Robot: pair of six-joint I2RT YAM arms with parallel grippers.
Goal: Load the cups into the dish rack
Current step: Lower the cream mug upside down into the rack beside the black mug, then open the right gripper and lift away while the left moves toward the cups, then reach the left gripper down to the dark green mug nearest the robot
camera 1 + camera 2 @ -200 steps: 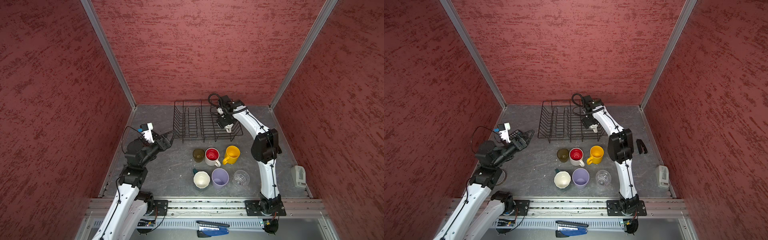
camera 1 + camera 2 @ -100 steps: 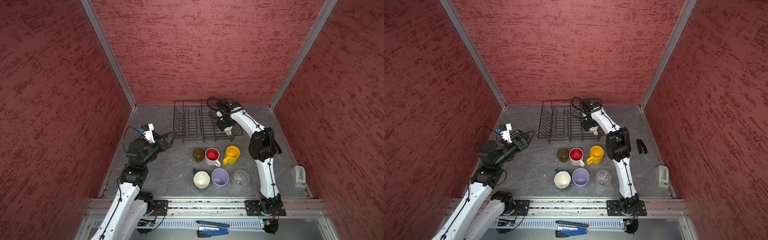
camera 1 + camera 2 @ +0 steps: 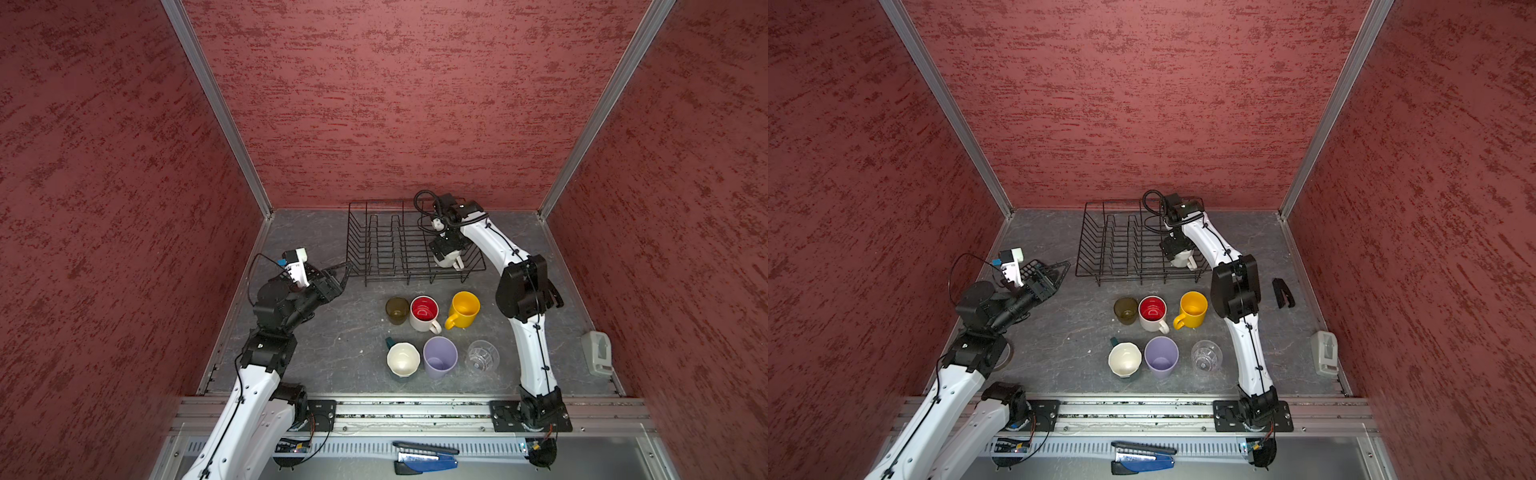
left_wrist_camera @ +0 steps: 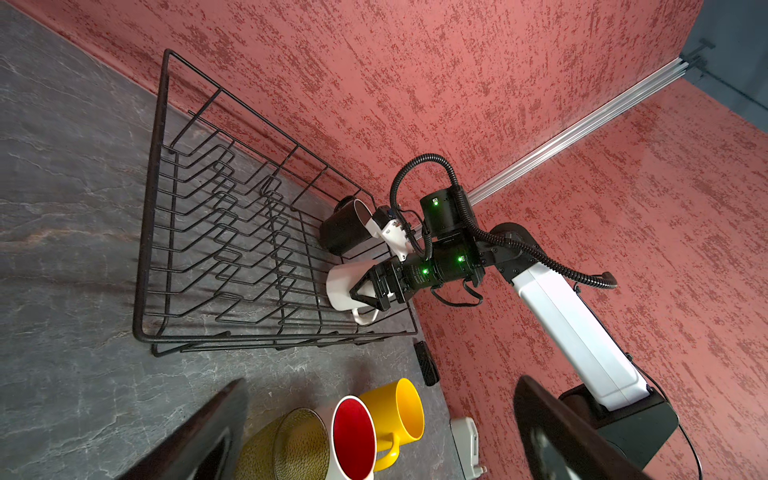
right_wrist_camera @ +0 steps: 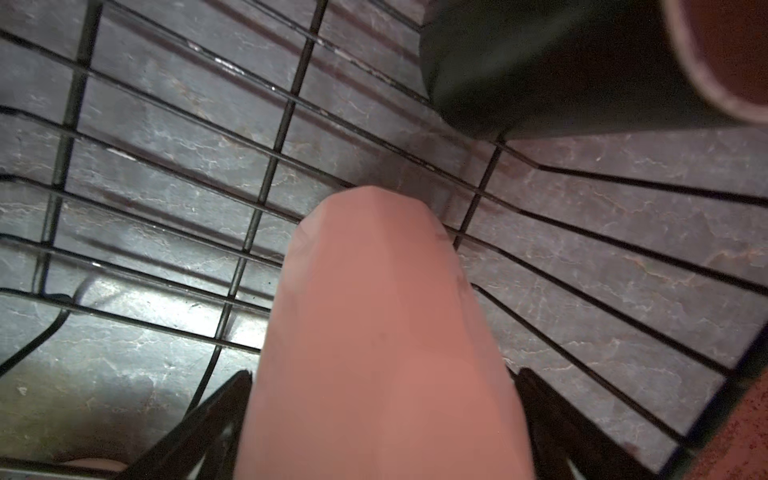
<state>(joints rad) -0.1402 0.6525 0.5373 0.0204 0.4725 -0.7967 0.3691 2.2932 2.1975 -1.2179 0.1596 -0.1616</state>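
Ana: Slightly toward nine o'clock is how the right arm [image 3: 494,245] has edged over the dish rack [image 3: 388,249] in the last second. The left arm [image 3: 282,307] has barely shifted.

Ben: And the right gripper [image 4: 365,293]?

Ana: Its fingers stand on either side of the white mug [image 4: 343,284]. That mug stands upright on the rack floor, at the three o'clock end. Whether they press it or stand just clear, I cannot tell.

Ben: Anything else in there?

Ana: The black mug [image 4: 343,232], also upright, just beside the white one toward twelve o'clock.

Ben: The left gripper [image 3: 338,276]?

Ana: Fingers spread wide, holding nothing. It is above the table [image 3: 340,332], at about eight o'clock from the rack.

Ben: The other cups?

Ana: Six stand upright at six o'clock from the rack, where they stood before.
- **Row nearer the rack, nine to three:** olive tumbler [image 3: 397,309], red-lined mug [image 3: 424,312], yellow mug [image 3: 463,308].
- **Row behind it:** teal mug [image 3: 402,359], lavender tumbler [image 3: 439,358], clear glass tumbler [image 3: 482,356].
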